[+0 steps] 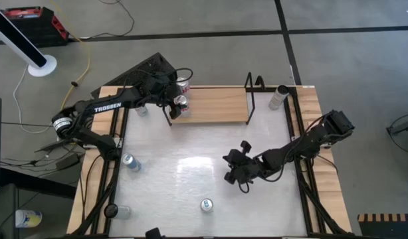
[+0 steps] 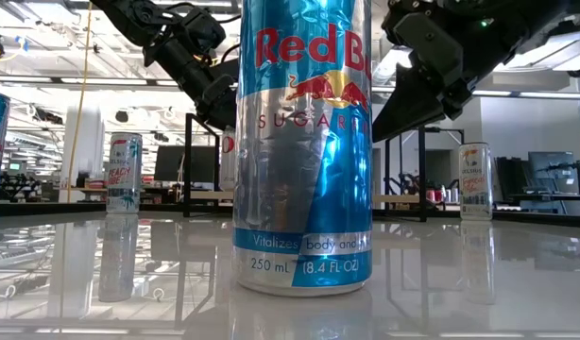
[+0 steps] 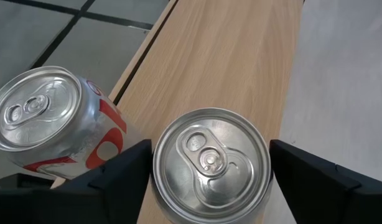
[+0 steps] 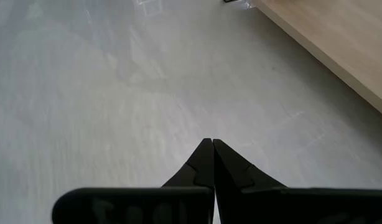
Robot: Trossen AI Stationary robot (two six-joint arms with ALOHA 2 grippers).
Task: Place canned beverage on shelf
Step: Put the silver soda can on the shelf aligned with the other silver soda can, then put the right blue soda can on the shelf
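The shelf, a light-wood board with black end rails, lies at the table's far edge. A red-and-white can stands at its left end, also in the left wrist view. My left gripper is over the shelf's left end, shut on a silver-topped can, just nearer than the red-and-white one. My right gripper is shut and empty over the bare middle of the table, its closed tips showing in the right wrist view. My left gripper pinches the can's side wall between its two fingers, one finger on each side just below the rim. The fingers point down at a slant from above. The can is upright over the shelf board; its bottom is hidden, so I cannot tell whether it rests there.
A blue-and-silver can stands near the front edge and fills the low view. More cans stand at the left, front left, left of the shelf and right of it.
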